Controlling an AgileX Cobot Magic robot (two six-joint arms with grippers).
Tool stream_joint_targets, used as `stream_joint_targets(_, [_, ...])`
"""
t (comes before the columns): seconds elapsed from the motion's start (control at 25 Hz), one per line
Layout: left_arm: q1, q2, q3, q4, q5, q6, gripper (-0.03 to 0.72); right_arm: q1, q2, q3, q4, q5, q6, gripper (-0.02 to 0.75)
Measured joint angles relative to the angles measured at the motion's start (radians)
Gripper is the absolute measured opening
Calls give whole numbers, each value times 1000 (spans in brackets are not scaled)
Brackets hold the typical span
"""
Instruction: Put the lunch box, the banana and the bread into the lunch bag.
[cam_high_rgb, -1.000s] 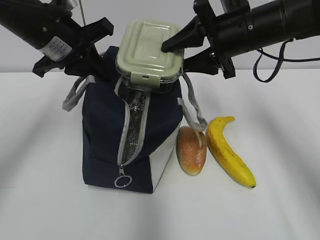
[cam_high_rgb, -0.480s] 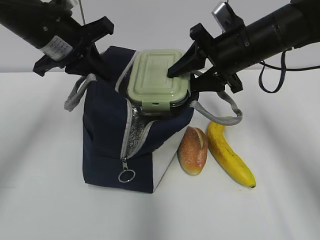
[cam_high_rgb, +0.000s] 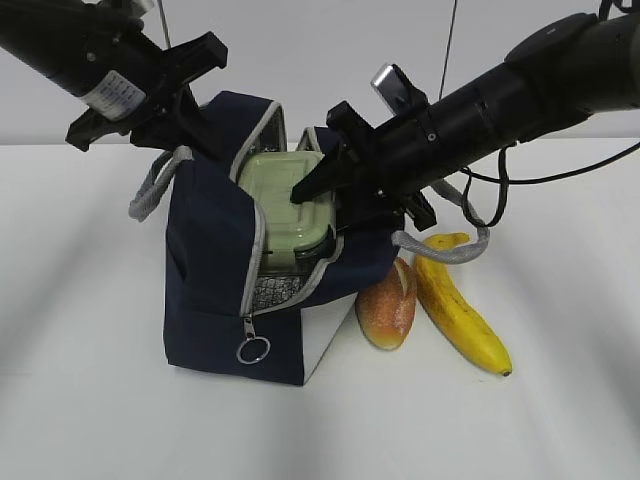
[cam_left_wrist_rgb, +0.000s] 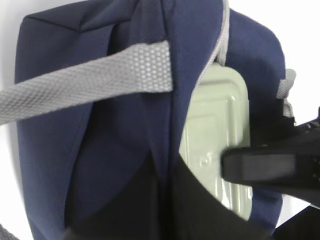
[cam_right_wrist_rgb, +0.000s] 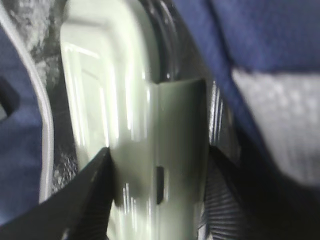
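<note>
The navy lunch bag (cam_high_rgb: 210, 290) stands open at the table's middle. My left gripper (cam_high_rgb: 190, 120) is shut on its upper left rim, seen in the left wrist view (cam_left_wrist_rgb: 167, 200) pinching the blue fabric (cam_left_wrist_rgb: 100, 150). My right gripper (cam_high_rgb: 320, 195) is shut on the sage-lidded lunch box (cam_high_rgb: 285, 190), which sits tilted, partly inside the bag's mouth. In the right wrist view, the jaws (cam_right_wrist_rgb: 157, 180) clamp the lid's clip end (cam_right_wrist_rgb: 135, 125). The lid also shows in the left wrist view (cam_left_wrist_rgb: 220, 125). The bread (cam_high_rgb: 387, 300) and the banana (cam_high_rgb: 460, 310) lie on the table right of the bag.
One grey strap handle (cam_high_rgb: 150, 185) hangs off the bag's left side, another (cam_high_rgb: 440, 245) loops over the banana's top. The zipper's ring pull (cam_high_rgb: 252, 351) hangs low on the bag's front. The white table extends around the bag.
My right gripper has lowered the lunch box from above the bag down into its opening. The bag's front flap has spread open. The left gripper has stayed in place.
</note>
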Motion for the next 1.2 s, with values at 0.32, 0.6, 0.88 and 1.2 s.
stream_joint_targets(0.32, [0, 0, 0, 7, -4, 0, -3, 13, 87, -72, 62, -27, 1, 373])
stream_joint_targets(0.6, [0, 0, 0, 13, -2, 0, -3, 36, 173, -112, 75, -35, 1, 373])
stream_joint_targets(0.88, [0, 0, 0, 14, 15, 0, -3, 38, 223, -121, 84, -59, 1, 373])
stream_joint_targets(1.2, [0, 0, 0, 21, 24, 0, -3, 48, 226, -122, 68, -76, 2, 406])
